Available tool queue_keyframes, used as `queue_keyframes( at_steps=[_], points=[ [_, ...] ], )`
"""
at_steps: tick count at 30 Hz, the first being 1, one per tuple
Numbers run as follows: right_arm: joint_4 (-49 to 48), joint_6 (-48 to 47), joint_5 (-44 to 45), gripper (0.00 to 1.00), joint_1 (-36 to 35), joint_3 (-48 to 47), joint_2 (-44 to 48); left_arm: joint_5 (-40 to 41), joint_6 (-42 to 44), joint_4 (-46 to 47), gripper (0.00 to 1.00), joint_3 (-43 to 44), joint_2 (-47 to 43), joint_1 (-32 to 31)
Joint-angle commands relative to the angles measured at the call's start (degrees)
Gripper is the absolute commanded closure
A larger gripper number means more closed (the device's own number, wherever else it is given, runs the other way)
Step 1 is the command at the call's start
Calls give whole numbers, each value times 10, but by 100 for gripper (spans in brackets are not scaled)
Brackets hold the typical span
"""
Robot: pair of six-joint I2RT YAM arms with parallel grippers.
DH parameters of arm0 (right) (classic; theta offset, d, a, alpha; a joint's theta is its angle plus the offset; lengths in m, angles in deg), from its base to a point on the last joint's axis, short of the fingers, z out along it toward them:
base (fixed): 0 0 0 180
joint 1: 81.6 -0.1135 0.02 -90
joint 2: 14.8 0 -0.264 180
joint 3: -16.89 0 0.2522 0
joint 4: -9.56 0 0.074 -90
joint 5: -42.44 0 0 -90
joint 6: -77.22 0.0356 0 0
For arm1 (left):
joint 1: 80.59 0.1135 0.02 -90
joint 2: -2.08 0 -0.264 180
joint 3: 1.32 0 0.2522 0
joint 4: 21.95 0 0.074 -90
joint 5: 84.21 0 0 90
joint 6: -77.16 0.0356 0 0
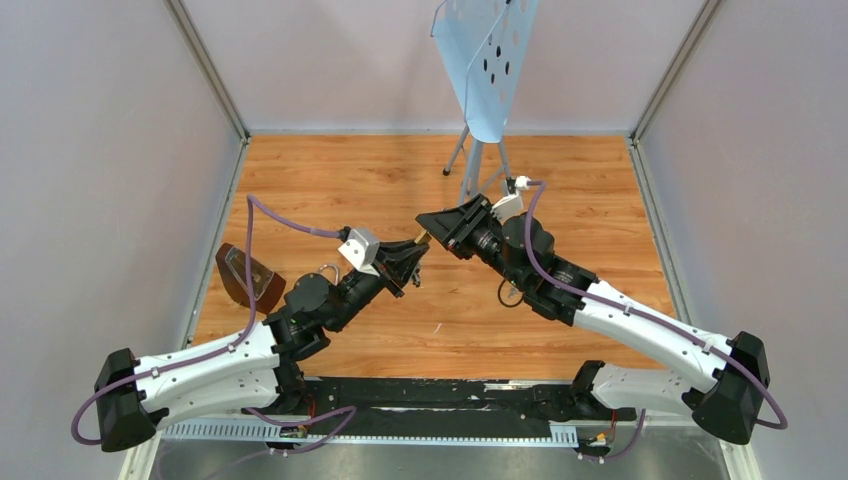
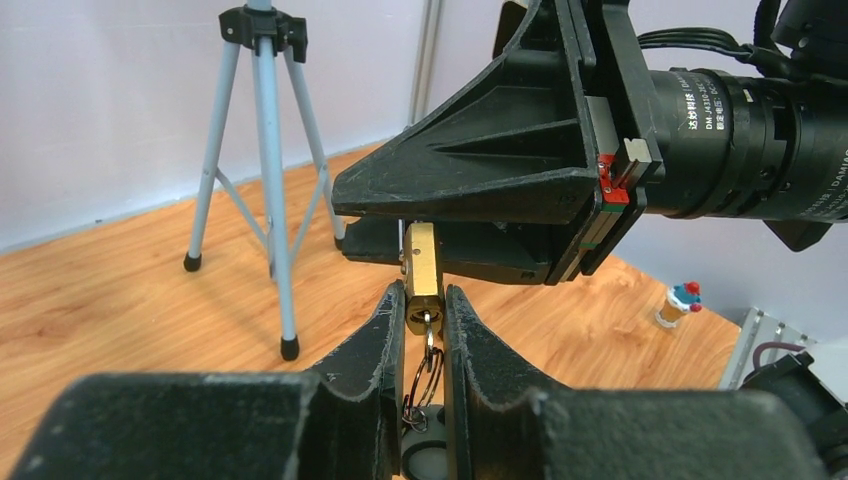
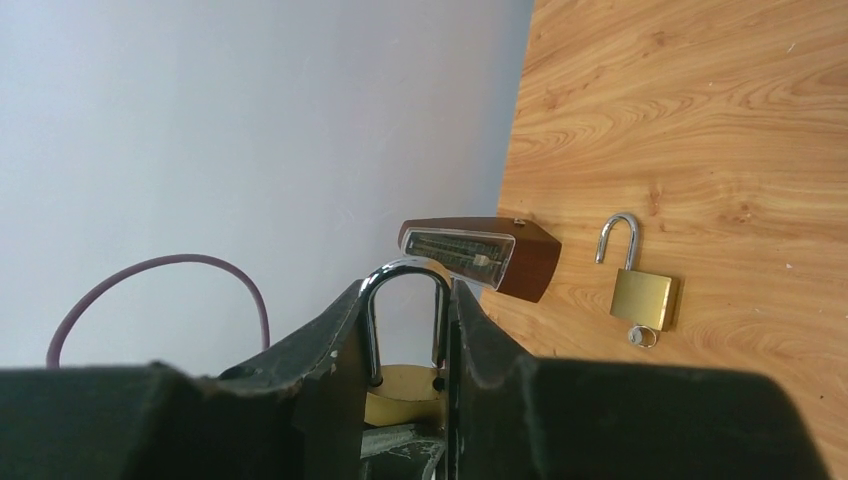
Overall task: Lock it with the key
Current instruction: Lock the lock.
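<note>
My right gripper (image 1: 426, 230) is shut on a brass padlock (image 1: 424, 239) and holds it in the air over the table's middle. In the right wrist view its fingers (image 3: 330, 340) press on the chrome shackle (image 3: 404, 272), above the brass body (image 3: 405, 392). In the left wrist view a thin silver key (image 2: 428, 322) sits in the keyhole at the padlock's (image 2: 424, 262) lower end, with wire rings (image 2: 424, 375) hanging from it. My left gripper (image 2: 427, 305) is closed to the padlock's width. Its fingertips touch both sides of that lower end, and the key stands edge-on between them.
A second brass padlock (image 3: 643, 297) with its shackle open lies on the wood table (image 1: 560, 200), a small round-headed key (image 3: 641, 336) in it; it also shows by the left arm (image 1: 328, 272). A brown wedge-shaped box (image 1: 245, 275) lies at the left. A tripod (image 1: 480, 160) stands at the back.
</note>
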State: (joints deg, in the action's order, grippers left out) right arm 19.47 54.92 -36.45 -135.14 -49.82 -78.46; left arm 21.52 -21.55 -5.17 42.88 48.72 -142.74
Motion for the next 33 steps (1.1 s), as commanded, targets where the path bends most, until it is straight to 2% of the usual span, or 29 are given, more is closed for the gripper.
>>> queue_keyframes(
  at_steps=[1,3,5,9,17,25,28,33],
  points=[
    [-19,29,-3,100,2,-6,7,-3,-12,29,80,13,-11,0],
    [-25,36,-4,100,2,-4,7,-1,-12,33,59,12,-9,0],
    [-31,40,-6,100,2,-2,7,0,-11,40,48,13,-7,1],
    [-36,43,-10,100,2,1,6,-4,-7,60,42,14,-1,1],
    [-37,13,-24,100,2,-5,1,-8,-11,50,50,22,15,1],
    [-28,-52,-21,100,1,-11,-5,3,-38,-132,56,78,-4,1],
    [-24,-73,-17,100,2,-10,-8,-2,-29,-189,67,106,-11,1],
    [-23,-92,-14,100,2,-15,-18,-1,-5,-316,69,161,20,1]
  ],
)
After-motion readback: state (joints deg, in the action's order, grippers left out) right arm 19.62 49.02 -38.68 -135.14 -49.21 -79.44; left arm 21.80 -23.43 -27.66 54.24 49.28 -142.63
